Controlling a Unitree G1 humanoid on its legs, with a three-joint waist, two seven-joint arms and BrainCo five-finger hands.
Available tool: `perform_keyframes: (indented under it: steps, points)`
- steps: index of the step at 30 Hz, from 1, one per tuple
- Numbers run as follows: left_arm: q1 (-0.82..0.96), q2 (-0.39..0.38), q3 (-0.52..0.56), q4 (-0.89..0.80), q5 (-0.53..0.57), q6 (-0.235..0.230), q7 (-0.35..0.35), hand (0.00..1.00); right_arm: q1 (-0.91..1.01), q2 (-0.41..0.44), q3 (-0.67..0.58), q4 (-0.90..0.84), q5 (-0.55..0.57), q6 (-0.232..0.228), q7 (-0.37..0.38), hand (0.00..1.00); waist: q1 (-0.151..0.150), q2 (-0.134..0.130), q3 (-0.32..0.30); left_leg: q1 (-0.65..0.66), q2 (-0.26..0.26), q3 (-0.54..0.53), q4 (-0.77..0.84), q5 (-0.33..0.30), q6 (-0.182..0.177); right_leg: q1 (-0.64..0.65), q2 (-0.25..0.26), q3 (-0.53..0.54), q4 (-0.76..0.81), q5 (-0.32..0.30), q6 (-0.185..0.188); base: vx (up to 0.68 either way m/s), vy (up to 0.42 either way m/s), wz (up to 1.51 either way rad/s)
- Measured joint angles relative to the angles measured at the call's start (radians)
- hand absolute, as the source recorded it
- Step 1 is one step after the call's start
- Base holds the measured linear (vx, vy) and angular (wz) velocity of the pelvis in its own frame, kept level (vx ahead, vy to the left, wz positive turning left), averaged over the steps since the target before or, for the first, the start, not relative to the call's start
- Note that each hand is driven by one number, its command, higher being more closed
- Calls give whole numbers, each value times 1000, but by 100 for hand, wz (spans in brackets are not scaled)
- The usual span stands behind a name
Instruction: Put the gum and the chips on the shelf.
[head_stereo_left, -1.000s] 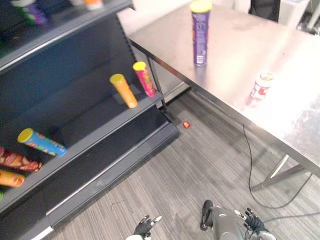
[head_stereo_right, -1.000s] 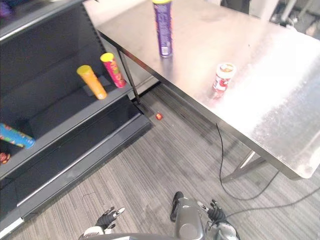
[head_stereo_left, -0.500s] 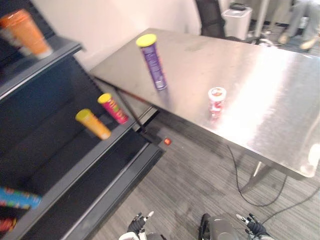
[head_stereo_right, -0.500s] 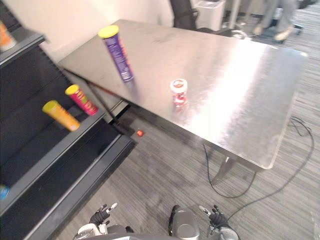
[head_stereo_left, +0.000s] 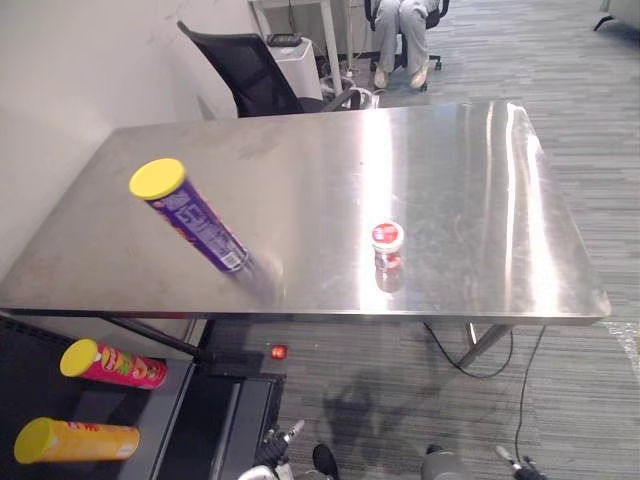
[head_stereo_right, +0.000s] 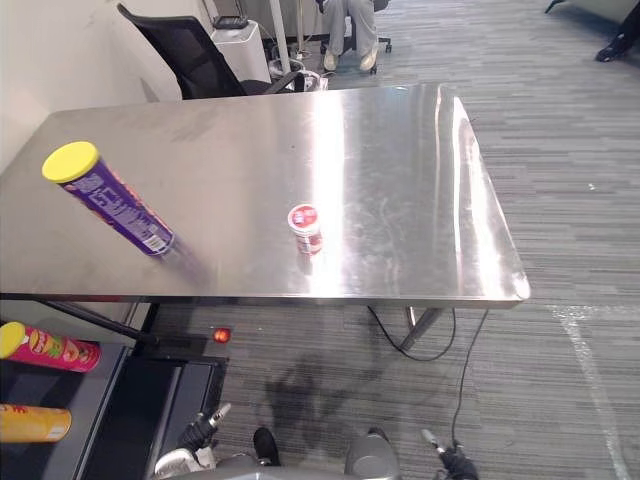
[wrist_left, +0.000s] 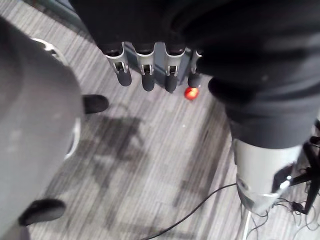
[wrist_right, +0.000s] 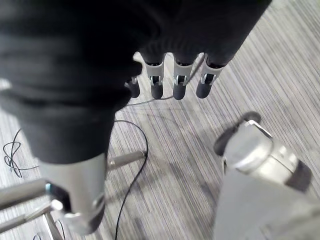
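A purple chips can (head_stereo_left: 190, 218) with a yellow lid stands on the steel table (head_stereo_left: 470, 200), near its left front part. The small red-and-white gum tub (head_stereo_left: 386, 243) stands upright to the right of it, close to the table's front edge. My left hand (wrist_left: 148, 76) hangs low over the carpet with straight fingers and holds nothing; it also shows in the eye view, left hand (head_stereo_left: 277, 447). My right hand (wrist_right: 180, 86) hangs the same way, open and empty, far below the table.
The dark shelf (head_stereo_left: 170, 400) at lower left carries a pink can (head_stereo_left: 105, 363) and an orange can (head_stereo_left: 75, 440). A small red object (head_stereo_left: 278, 352) lies on the floor under the table. A black chair (head_stereo_left: 250, 75) and a seated person (head_stereo_left: 400, 30) are behind the table.
The camera has swung from the shelf toward the table, which now lies square in front. The can and the gum have kept their places. Both hands still hang low.
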Motion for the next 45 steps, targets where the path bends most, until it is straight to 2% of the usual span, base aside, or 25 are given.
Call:
perform_keyframes:
  steps: [1, 2, 3, 4, 6, 7, 9, 11, 14, 16, 21, 24, 27, 30, 31, 33, 34, 36, 37, 39, 42, 45]
  points:
    - [0, 13, -14, 3, 1, -1, 0, 0, 7, 25, -10, 0, 0, 0, 0, 0, -3, -30, -18, 9, -39, 21, -7, -13, 20, 12, -39, -25, -37, 14, 8, 118, 322, -31]
    - [0, 18, -32, 3, 2, 1, 0, 0, 10, 36, -31, -1, 0, 0, 0, 0, -5, -37, -24, 17, -66, 38, -11, -28, 37, 24, -66, -26, -73, 37, 20, 107, 302, -30]
    - [-2, 19, -43, 2, 3, 1, 1, 0, 9, 35, -34, -1, 0, 0, -1, 0, -4, -41, -26, 21, -74, 47, -11, -34, 42, 31, -73, -26, -87, 55, 22, 86, 260, -34]
    - [-4, 20, -55, 2, 4, 1, 1, 0, 8, 33, -42, -4, 0, 0, -1, 0, -3, -34, -26, 28, -80, 60, -14, -40, 50, 30, -77, -24, -96, 81, 20, 50, 214, -43]
    - [0, 13, -78, 3, 15, 1, 3, 0, 7, 34, -69, -9, 0, 2, -1, 0, -1, 3, -23, 43, -77, 105, -27, -44, 56, 8, -66, -24, -98, 149, 6, 19, 179, -59]
    - [2, 14, -84, 3, 23, 1, 6, 0, 5, 34, -69, -9, 0, 3, -2, 0, -1, 9, -22, 47, -73, 119, -30, -45, 55, -1, -62, -34, -97, 163, 2, -13, 94, -67]
    - [7, 20, -85, 2, 43, 1, 19, 0, -9, 39, -67, -9, 0, 4, -3, 0, 3, 23, -22, 49, -49, 165, -33, -50, 50, -31, -50, -180, -97, 210, -31, -24, 20, -68]
    - [7, 21, -85, 2, 48, 1, 23, 0, -10, 41, -68, -8, 0, 4, -9, 0, 8, 18, -20, 59, -45, 184, -45, -55, 43, -32, -48, -277, -112, 216, -39, -32, -51, -48]
    - [10, 10, -86, 1, 49, 2, 21, 0, -8, 40, -71, -9, 0, 4, -26, 0, 10, 14, -17, 77, -51, 198, -64, -49, 45, -8, -39, -281, -166, 215, -38, -53, -94, -29]
    - [10, 10, -85, 1, 49, 2, 17, 0, -9, 40, -73, -9, 0, 5, -27, 0, 23, 11, -18, 89, -63, 220, -96, -32, 45, -3, -38, -287, -205, 210, -36, -86, -90, -32]
    - [20, -1, -83, 3, 49, 9, 3, 0, -5, 34, -118, -10, 0, 9, -42, 0, 23, 19, -19, 90, -50, 210, -112, -17, 43, 9, -22, -307, -237, 209, -38, -48, -71, 4]
    - [21, 2, -71, 3, 49, 9, -2, 0, -8, 26, -205, -9, 4, 9, -44, 0, 27, 11, -21, 85, -47, 208, -112, -19, 40, 17, -18, -314, -259, 213, -38, -5, -40, 4]
    - [26, 5, -35, 2, 49, 9, -3, 0, -22, -12, -374, -9, 34, 10, -57, 0, 25, 4, -23, 83, -47, 211, -109, -22, 35, 18, -17, -313, -265, 227, -34, 57, -28, -4]
    - [22, 7, 39, 0, 50, 9, -5, 0, -52, -122, -568, -13, 80, 9, -93, 0, 18, -4, -29, 80, -51, 213, -106, -25, 35, 18, -10, -310, -268, 233, -41, 76, -24, -5]
    - [21, 7, 44, 0, 50, 9, -4, 0, -55, -132, -581, -16, 83, 9, -95, 0, 18, -5, -29, 80, -51, 213, -106, -25, 35, 18, -10, -310, -268, 233, -41, 46, -38, -9]
    - [20, 8, 80, -1, 50, 8, -4, 0, -72, -168, -615, -119, 110, 6, -132, 0, 7, -16, -33, 81, -48, 223, -106, -27, 32, 13, -6, -303, -268, 235, -44, 16, -32, -14]
    - [25, 6, 102, -1, 50, 8, -4, 0, -87, -170, -612, -224, 109, 3, -160, 0, -4, -26, -34, 84, -47, 243, -106, -30, 32, 9, -5, -290, -268, 235, -44, -11, -28, -32]
    - [38, -2, 114, -17, 50, 8, -2, 0, -93, -159, -565, -473, 93, -3, -226, 0, -5, -42, -47, 84, -42, 271, -106, -33, 30, -12, -3, -257, -267, 239, -43, -31, -35, -43]
    - [43, -7, 115, -29, 50, 8, -2, 0, -89, -150, -547, -562, 72, -8, -245, 0, -6, -43, -48, 84, -41, 280, -106, -34, 30, -17, -4, -252, -267, 244, -44, -39, -28, -38]
    - [46, -18, 132, -57, 50, 8, -2, 0, -82, -111, -522, -823, -49, -33, -299, 0, -5, -51, -54, 84, -35, 296, -106, -34, 29, -23, 3, -238, -271, 254, -49, -66, -48, -20]
    - [49, -43, 159, -81, 50, 7, 0, 0, -98, -92, -529, -877, -124, -60, -352, 0, -2, -67, -65, 84, -27, 296, -112, -32, 27, -22, 9, -237, -275, 255, -49, -80, -72, 0]
    - [50, -53, 171, -86, 51, 8, -1, 0, -100, -61, -529, -934, -169, -59, -370, 0, -2, -56, -69, 83, -28, 297, -112, -31, 25, -24, 9, -233, -276, 255, -48, -87, -60, -5]
